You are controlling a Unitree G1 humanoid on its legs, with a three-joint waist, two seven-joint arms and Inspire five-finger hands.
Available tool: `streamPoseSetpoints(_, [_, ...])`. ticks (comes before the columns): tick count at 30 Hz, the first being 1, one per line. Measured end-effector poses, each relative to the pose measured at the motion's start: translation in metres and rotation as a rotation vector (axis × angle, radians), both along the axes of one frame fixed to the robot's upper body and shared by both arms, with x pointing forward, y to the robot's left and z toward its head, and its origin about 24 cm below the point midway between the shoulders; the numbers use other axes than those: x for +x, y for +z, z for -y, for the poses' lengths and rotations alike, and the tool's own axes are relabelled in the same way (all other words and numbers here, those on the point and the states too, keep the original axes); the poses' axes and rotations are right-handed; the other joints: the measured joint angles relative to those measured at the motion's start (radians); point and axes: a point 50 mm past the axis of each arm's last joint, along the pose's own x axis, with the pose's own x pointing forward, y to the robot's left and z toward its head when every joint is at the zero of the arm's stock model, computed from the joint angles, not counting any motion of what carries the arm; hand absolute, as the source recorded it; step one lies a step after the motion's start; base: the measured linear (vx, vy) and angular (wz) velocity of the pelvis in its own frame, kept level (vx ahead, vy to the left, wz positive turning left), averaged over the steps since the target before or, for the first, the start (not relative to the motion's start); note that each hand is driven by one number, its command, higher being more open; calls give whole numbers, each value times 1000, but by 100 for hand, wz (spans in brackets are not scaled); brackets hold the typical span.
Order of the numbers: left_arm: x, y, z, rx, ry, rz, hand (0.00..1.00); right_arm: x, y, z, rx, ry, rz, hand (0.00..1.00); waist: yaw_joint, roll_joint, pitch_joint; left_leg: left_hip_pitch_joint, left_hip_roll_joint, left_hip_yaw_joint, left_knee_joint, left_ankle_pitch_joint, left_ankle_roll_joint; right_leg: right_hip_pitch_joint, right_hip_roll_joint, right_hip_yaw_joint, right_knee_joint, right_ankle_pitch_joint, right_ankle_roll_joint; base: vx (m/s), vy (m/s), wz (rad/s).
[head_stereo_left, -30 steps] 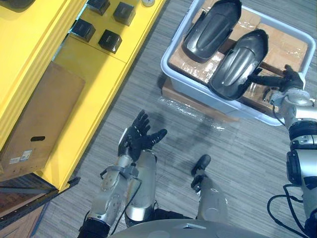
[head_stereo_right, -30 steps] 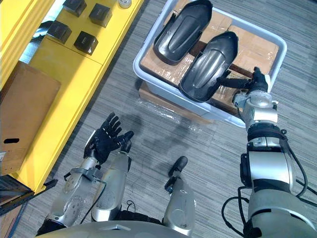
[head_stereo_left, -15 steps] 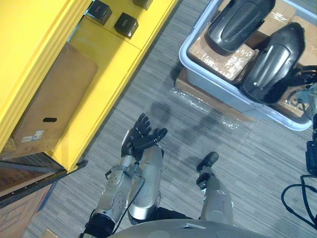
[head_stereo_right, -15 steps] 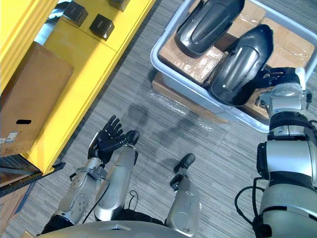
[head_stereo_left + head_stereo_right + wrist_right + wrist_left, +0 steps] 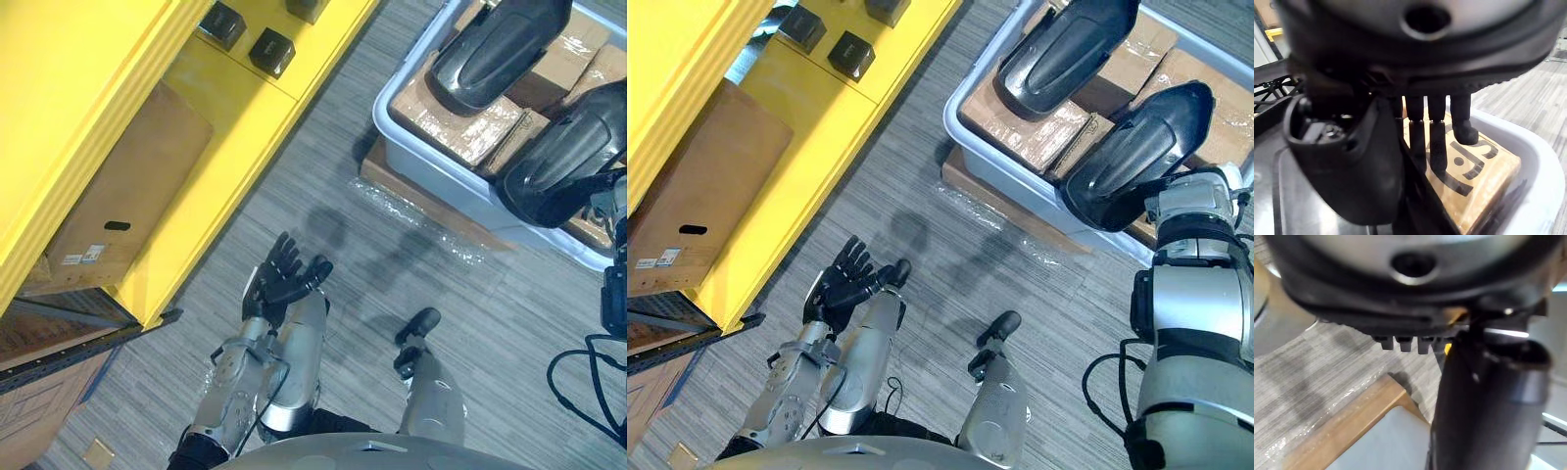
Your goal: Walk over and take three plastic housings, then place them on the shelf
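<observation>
While left hand (image 5: 838, 284) is being held splay-fingered above floor (image 5: 950, 225), nearer plastic housing (image 5: 1136, 157) in grey bin (image 5: 1011, 162) is being pinched by right hand (image 5: 1347, 161).

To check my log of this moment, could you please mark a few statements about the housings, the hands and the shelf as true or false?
1. A far housing and a near housing rest in the grey bin. True.
2. The left hand grips a housing. False: it is open and empty, over the floor.
3. A cardboard box sits in the yellow shelf. True.
4. The bin stands on the shelf. False: it stands on a brown board on the floor, beside the shelf.
</observation>
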Motion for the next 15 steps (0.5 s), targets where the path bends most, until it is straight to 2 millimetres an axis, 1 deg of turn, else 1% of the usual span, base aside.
streamPoseSetpoints(3, [-1,1,-1,-9,3,9,100,-3,-5,2,16,-37,19,0,-2,0,0,11,-5,5,-10,6,2,10,-10,0,-1,2,4,-13,24,5])
streamPoseSetpoints(6, [-3,4,-3,-16,7,35,100,-4,-20,0,23,-85,40,0,-5,0,0,50,-7,10,-23,8,2,43,-14,-2,-3,2,4,-1,9,3])
streamPoseSetpoints(8, [-7,14,-4,-31,6,89,100,-2,-27,-5,-22,-116,89,0,-21,0,0,74,-6,17,-34,10,2,63,-16,-2,-6,2,4,0,0,0])
streamPoseSetpoints(9, [-7,17,-4,-32,1,108,100,-2,-28,-5,-41,-121,104,0,-22,-1,0,80,-4,22,-37,11,3,68,-16,-1,-8,2,4,-35,16,0])
streamPoseSetpoints(11, [-6,27,-5,-25,-8,168,100,-3,-26,-5,-124,-132,168,0,-40,-6,2,105,5,43,-56,19,6,94,-14,-4,-19,3,5,-17,0,1])
streamPoseSetpoints(12, [-7,36,-8,-31,2,211,100,0,-20,-10,-189,-113,237,0,-53,-16,5,124,18,68,-72,25,5,106,-13,-1,-25,4,7,-26,-8,-6])
streamPoseSetpoints(13, [-7,46,-13,-33,11,259,100,1,-14,-16,-254,-77,326,0,-64,-31,4,147,20,86,-89,30,4,120,-13,3,-32,4,8,-20,-4,-10])
streamPoseSetpoints(14, [-7,52,-15,-24,16,289,100,1,-12,-20,-293,-59,367,0,-71,-38,5,162,22,93,-102,33,5,128,-14,4,-33,4,8,9,-17,-12])
streamPoseSetpoints(15, [-5,64,-19,6,25,352,100,0,-7,-30,-358,-23,452,0,-84,-56,4,197,27,109,-127,41,1,149,-15,8,-37,4,8,34,-26,-17])
